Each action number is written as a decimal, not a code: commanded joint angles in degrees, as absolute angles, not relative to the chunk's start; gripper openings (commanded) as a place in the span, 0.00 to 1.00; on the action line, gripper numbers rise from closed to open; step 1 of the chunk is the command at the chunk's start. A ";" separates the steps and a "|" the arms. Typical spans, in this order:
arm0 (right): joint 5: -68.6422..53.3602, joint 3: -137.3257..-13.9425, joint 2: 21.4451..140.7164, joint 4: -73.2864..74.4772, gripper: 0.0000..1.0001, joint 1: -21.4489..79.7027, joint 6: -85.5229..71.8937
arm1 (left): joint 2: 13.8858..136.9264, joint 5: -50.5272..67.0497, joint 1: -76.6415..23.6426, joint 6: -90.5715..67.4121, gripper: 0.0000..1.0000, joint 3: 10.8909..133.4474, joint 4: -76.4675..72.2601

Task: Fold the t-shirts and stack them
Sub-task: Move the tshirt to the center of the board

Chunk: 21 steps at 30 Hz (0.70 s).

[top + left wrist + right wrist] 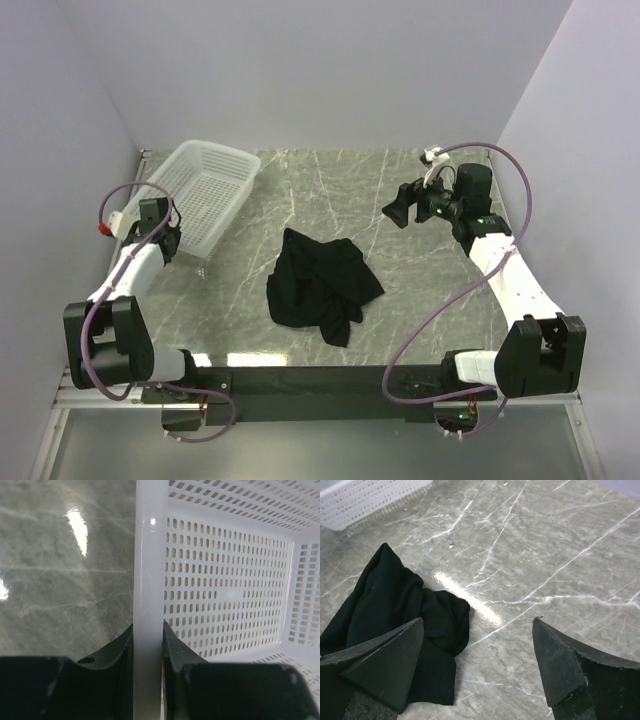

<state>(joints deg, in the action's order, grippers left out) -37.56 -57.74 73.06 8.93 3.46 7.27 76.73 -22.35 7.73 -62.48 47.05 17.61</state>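
Marble table (391, 184) — wrist view alone shows left gripper (148, 627) clamping basket (149, 555) rim; right gripper (477, 621) gapes.

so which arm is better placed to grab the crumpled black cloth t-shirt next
Right, probably. The right gripper is open and aimed at the black cloth t-shirt; the left gripper is shut on the white plastic mesh basket rim.

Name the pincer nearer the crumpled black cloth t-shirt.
Right. The right pincer hangs open beyond and right of the black cloth t-shirt; the left pincer, farther off left, grips the white plastic mesh basket.
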 commanded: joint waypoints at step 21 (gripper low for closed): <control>-37.79 -57.74 70.31 9.49 0.95 2.02 11.42 | 97.38 -28.22 10.90 -86.23 0.44 65.21 23.47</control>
<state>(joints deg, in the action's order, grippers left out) -37.54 -57.63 71.92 9.19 2.44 8.82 95.92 -30.48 10.04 -87.35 62.22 22.79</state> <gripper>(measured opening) 0.946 0.370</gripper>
